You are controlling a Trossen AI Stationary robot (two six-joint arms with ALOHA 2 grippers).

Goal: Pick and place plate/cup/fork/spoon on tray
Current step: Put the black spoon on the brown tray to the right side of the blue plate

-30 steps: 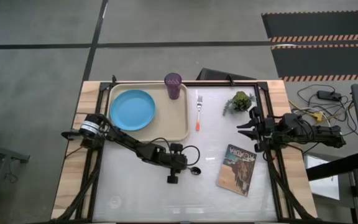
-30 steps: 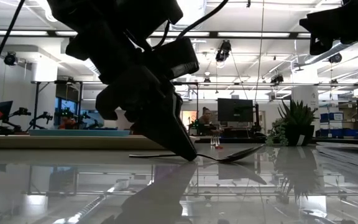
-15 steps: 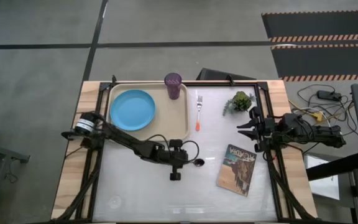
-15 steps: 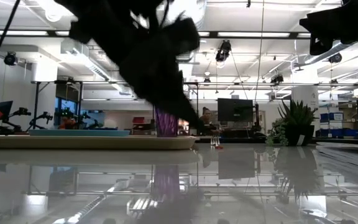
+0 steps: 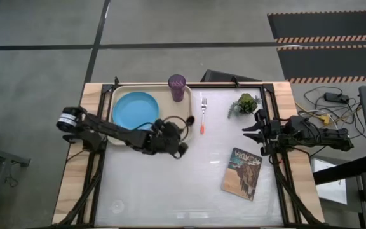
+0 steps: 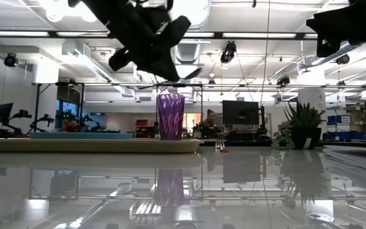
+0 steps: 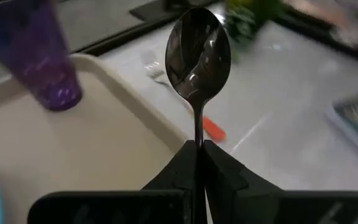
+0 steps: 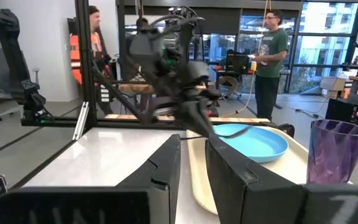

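- Left gripper (image 7: pixel 199 149) is pinched tight on the spoon (image 7: pixel 198 53), holding it by the thin handle with the bowl sticking out ahead. In the low view it's up in the air, well clear of the table.
- From above, that gripper (image 5: pixel 182 141) sits over the near right corner of the tray (image 5: pixel 170 130), close to the rim.
- The plate (image 5: pixel 135 112) is on the left part of the tray, and the cup (image 5: pixel 176 88) stands upright at the tray's far right corner.
- The fork (image 5: pixel 203 113) lies flat on the table just beside the tray's right edge, orange end pointing toward the near side.
- Right gripper (image 5: pixel 249 132) waits on the right side of the table, between the potted plant (image 5: pixel 244 104) and the book (image 5: pixel 243 173). Its fingers (image 8: pixel 166 168) sit with a narrow gap, holding nothing.
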